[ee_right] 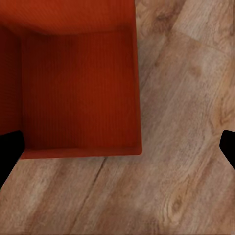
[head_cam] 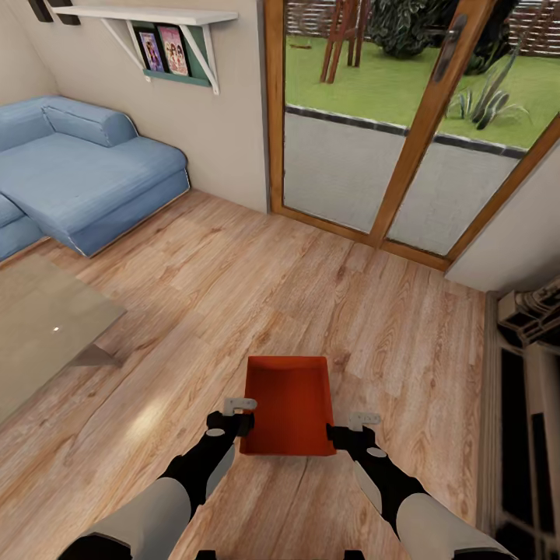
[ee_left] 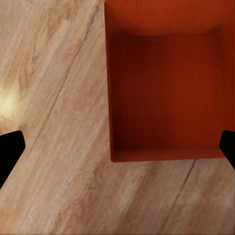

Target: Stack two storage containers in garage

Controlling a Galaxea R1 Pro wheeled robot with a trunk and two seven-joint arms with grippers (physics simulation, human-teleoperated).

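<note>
So the orange-red storage container sits on the light wood plank floor right in front of the robot, between the two arms. There's plenty of open floor ahead of it, running up to the wood-framed glass doors. A blue sofa boxes in the far left, a pale low surface juts in at the left edge, and a dark cabinet-like thing lines the right side. The left pincer is just beside the bin's near-left corner and the right pincer just beside its near-right corner; can't tell if either is actually touching the wall. Both wrist views show black fingertips far apart at opposite edges, so both pincers are spread wide. The bin is open-topped, empty inside, with smooth, slightly flared walls and a faintly ribbed flat bottom. The planks have a strong wavy grain with knots.
</note>
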